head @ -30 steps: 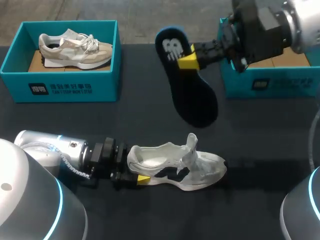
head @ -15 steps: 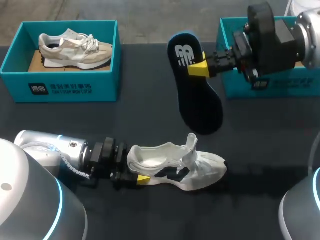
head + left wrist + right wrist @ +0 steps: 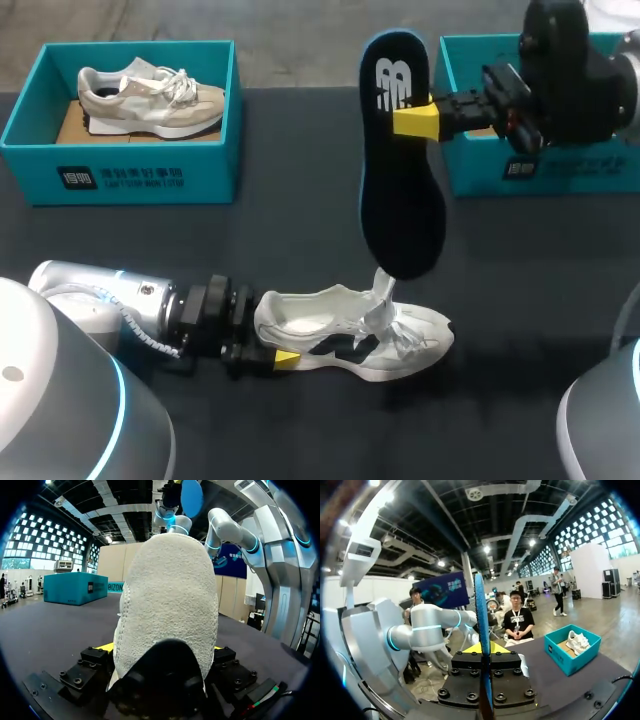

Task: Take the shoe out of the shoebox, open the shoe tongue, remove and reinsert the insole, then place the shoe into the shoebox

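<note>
The white shoe (image 3: 350, 335) stands on its sole on the dark table (image 3: 300, 240), out of any box. Its heel points to my left arm and its toe points the other way. The tongue (image 3: 383, 290) sticks up, and the inside of the shoe shows.

The left gripper (image 3: 270, 355) lies low on the table at the heel. Its jaws are closed on the shoe, with one finger on each side of the heel. In the left wrist view, the back of the shoe (image 3: 167, 610) fills the space in front of the left gripper (image 3: 162, 652), and a bit of yellow peeks out on both sides.

The right gripper (image 3: 415, 120) is up in the air over the table. Its jaws are closed on the insole (image 3: 400, 190) and pinch it near the heel end. The insole hangs long and dark, with its heel end up and its toe end down, right above the tongue. I cannot tell if they touch. In the right wrist view, the insole (image 3: 481, 630) shows only its thin blue edge, squeezed in the right gripper (image 3: 484, 647).

The left box (image 3: 120, 175) is at the far left of the table, with a tan shoe (image 3: 150, 98) lying in it. The right box (image 3: 560, 175) is at the far right, behind my right arm.
</note>
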`<state>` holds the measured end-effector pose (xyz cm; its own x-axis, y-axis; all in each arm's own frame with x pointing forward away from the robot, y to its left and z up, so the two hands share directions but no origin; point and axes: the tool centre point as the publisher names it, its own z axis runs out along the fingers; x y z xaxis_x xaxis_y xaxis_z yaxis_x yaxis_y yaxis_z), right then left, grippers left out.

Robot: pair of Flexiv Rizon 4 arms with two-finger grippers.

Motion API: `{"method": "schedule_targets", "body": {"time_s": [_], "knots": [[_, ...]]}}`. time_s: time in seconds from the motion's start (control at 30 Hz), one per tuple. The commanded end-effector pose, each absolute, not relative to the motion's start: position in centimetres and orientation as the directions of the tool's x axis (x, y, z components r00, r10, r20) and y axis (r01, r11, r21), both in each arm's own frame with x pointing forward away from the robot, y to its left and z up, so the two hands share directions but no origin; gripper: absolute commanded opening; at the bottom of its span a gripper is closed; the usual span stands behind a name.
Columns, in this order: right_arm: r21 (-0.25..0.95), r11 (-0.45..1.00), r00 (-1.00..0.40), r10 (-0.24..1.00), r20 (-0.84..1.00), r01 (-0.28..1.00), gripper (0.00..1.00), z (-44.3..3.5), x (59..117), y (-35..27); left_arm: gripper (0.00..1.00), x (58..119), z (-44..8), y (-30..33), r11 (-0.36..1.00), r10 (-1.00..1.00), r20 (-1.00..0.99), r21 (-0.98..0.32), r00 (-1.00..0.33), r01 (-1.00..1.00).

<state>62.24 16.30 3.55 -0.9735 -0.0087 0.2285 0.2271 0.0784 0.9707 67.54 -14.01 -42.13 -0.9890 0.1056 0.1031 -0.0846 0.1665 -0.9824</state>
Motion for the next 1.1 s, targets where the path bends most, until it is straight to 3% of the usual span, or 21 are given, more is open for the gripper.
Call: {"method": "schedule_targets", "body": {"time_s": [0.03, 1.1], "knots": [[0.967, 0.068, -0.968, 0.081, 0.239, 0.245, 0.00, 3.7, 59.6, 15.0, 0.00, 67.6, -42.3, -14.1, 0.167, 0.107, 0.104, -0.982, -0.989, -0.085], [0.933, 0.038, -0.933, 0.057, 0.357, 0.359, 0.00, 3.7, 58.6, 13.1, 0.00, 67.6, -42.3, -14.1, 0.167, 0.107, 0.104, -0.982, -0.989, -0.085]]}}
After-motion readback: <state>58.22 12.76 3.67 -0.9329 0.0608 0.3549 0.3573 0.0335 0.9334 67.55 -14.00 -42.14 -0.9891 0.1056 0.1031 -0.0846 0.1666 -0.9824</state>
